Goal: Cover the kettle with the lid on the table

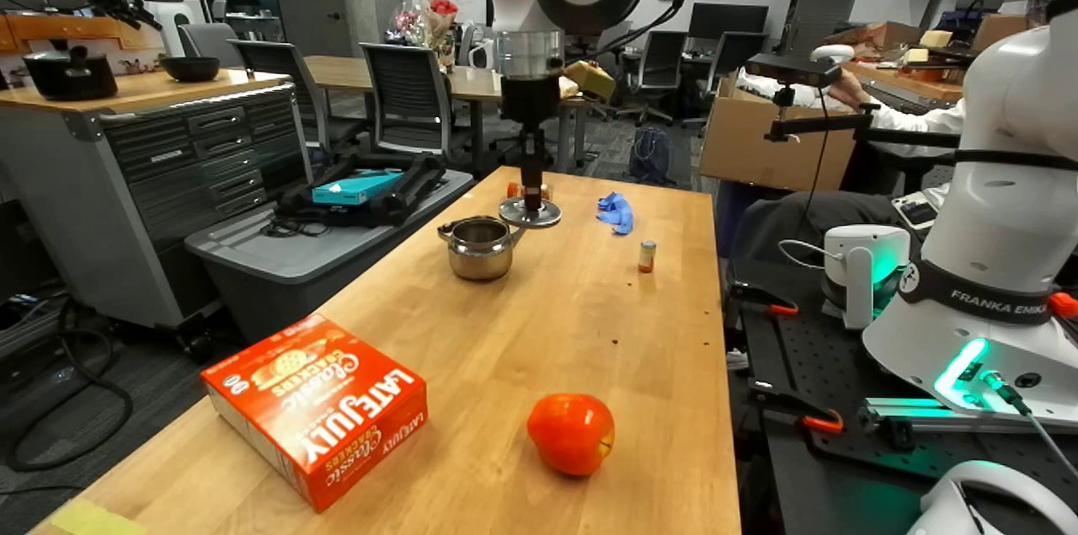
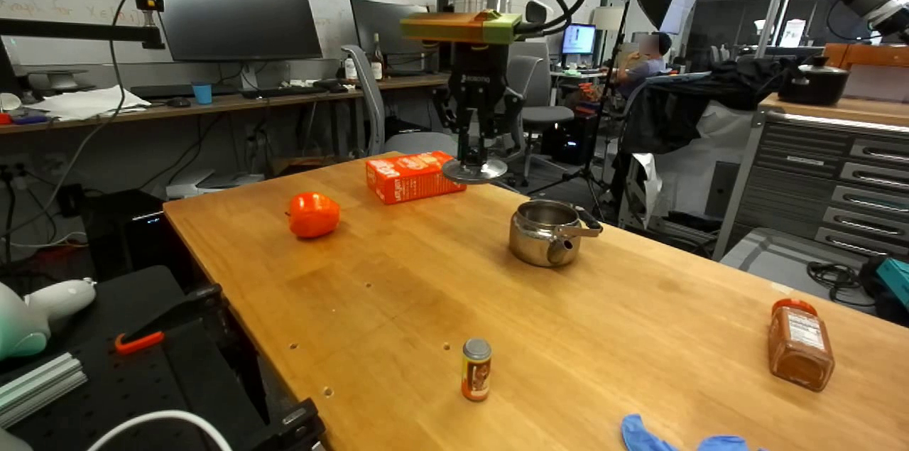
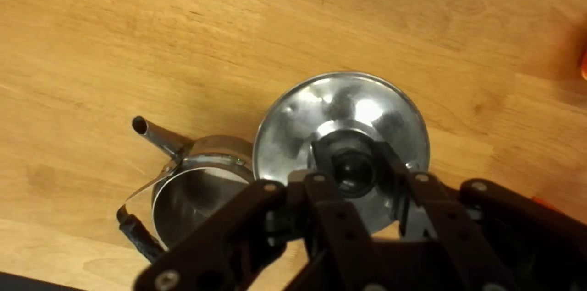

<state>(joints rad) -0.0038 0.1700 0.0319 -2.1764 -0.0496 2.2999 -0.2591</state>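
Observation:
The kettle is a squat silver pot with a short spout, standing upright and uncovered on the table in both exterior views (image 1: 480,255) (image 2: 540,241). In the wrist view the kettle (image 3: 197,199) is at lower left, its folded-down handle beside it and part hidden by the gripper. The lid (image 1: 543,217) (image 2: 474,172) (image 3: 339,98) is a round silver disc with a dark knob. My gripper (image 1: 531,196) (image 2: 473,153) (image 3: 352,156) is shut on the lid's knob, holding it roughly level in the air above the table, beside and higher than the kettle.
On the table (image 1: 539,324) are an orange cracker box (image 1: 320,400), a red-orange ball-like fruit (image 1: 573,434), a small can (image 1: 647,256), a blue glove (image 1: 616,213) and a red-capped spice jar (image 2: 801,344). A grey bin (image 1: 328,232) stands alongside the table's edge.

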